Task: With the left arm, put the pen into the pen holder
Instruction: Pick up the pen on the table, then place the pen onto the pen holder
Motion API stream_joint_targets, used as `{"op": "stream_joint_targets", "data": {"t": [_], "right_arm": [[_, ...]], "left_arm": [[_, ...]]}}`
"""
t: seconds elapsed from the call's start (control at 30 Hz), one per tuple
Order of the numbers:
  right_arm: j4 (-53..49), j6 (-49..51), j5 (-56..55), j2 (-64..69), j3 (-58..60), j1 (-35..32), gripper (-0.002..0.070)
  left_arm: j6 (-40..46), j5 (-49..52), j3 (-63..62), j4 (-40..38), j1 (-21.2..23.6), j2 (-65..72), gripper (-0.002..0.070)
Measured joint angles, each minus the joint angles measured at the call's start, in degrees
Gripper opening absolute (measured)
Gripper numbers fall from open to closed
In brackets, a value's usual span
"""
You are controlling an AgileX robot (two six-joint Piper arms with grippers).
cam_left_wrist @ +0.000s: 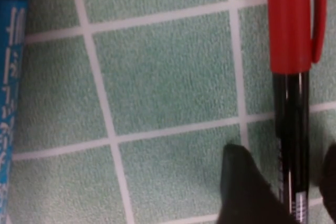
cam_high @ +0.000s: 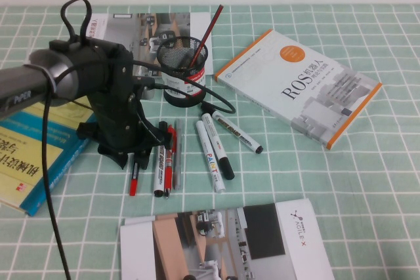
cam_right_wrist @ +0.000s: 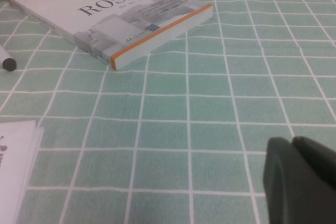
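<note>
L hand [cam_high: 133, 157] | blue book [cam_high: 29, 155] left, markers [cam_high: 211, 155] right | R hand [cam_right_wrist: 302, 182] clear cloth

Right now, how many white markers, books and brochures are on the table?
White markers: 4
Books: 2
Brochures: 2
Total: 8
Left gripper straddles the pen; right gripper hovers over the checked cloth.

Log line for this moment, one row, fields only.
left gripper: open, astride pen on table | holder: pen not in | right gripper: parked, off high view
</note>
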Motion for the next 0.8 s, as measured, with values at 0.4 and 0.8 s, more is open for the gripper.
{"op": "stream_joint_targets", "data": {"t": [0.4, 0.8], "right_arm": [[0.00, 0.00, 0.00, 0.00, 0.00, 0.00, -0.0020], [0.00, 0.00, 0.00, 0.00, 0.00, 0.00, -0.0020]], "left_arm": [[1.57, 0.11, -0.62, 1.60, -0.76, 0.63, 0.0060], [14.84, -20.03, 7.82, -11.95, -1.97, -18.09, 0.0060]]}}
